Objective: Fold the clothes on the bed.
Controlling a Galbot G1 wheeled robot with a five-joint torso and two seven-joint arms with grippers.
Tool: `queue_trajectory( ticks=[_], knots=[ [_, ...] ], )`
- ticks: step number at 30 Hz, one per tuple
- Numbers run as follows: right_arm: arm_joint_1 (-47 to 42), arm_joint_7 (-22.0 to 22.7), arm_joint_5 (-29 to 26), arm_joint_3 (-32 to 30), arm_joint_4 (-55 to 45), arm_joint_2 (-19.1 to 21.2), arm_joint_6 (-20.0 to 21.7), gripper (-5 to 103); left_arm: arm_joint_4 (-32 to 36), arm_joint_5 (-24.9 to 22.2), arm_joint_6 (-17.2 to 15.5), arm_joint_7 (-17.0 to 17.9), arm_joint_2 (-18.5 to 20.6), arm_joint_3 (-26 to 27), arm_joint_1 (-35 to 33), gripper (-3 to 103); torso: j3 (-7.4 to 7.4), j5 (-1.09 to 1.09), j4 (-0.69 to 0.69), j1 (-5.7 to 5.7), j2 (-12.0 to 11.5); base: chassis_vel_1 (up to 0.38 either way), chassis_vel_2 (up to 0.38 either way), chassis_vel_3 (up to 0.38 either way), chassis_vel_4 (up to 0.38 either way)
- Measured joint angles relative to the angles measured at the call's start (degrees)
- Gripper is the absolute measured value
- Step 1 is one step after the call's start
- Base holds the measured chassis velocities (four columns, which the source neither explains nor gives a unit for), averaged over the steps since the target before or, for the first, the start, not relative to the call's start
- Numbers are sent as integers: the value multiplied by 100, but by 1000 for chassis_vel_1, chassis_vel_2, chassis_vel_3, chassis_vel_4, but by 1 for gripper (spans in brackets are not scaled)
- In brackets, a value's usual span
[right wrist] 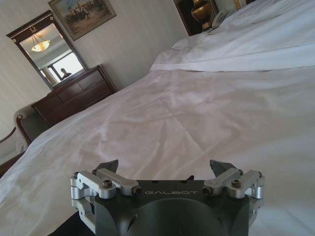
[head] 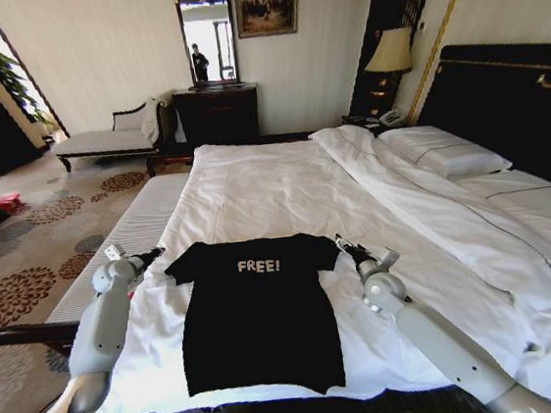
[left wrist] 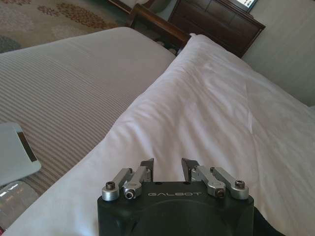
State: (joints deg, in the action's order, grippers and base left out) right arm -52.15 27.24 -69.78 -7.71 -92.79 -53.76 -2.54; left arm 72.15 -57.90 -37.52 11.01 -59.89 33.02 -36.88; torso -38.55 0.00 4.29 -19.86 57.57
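Room: hotel bedroom with patterned carpet, a dark dresser (head: 218, 114) under a mirror (head: 208, 34) on the far wall.
Clothes: one black T-shirt (head: 254, 312) with a white "FREE!" print, spread flat and face up near the foot of the bed (head: 284, 191), on the white duvet (head: 295, 200), sleeves out to both sides.
Left claw (head: 152, 252): just beside the shirt's left sleeve, low over the duvet; in the left wrist view its fingers (left wrist: 147, 168) stand a little apart, holding nothing.
Right claw (head: 345, 246): at the edge of the right sleeve; in the right wrist view its fingers (right wrist: 109, 166) are spread wide, empty.
Stage: folding not yet begun, as I judge it; both arms look set for the sleeves.
Risk: soft fabric on a soft duvet, so a pinch may catch the duvet along with the sleeve, or take one layer and drag the shirt askew.
Count: one shirt, one bed, two claws, two pillows (head: 444, 152) seen.
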Motion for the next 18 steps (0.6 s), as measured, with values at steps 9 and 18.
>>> queue_trajectory(
  ticks=[9, 18],
  knots=[
    [-39, 37, -7, -66, -64, 9, 1, 100, 968, -218, -251, 405, -89, -760, -147, 68, 0, 2, 5, 0, 1, 0, 0, 0, 0],
    [-74, 82, -23, -169, -103, 45, 6, 100, 1003, 274, -280, 434, -247, -1629, -223, 98, 0, 0, 1, 0, 1, 0, 0, 0, 0]
  ],
)
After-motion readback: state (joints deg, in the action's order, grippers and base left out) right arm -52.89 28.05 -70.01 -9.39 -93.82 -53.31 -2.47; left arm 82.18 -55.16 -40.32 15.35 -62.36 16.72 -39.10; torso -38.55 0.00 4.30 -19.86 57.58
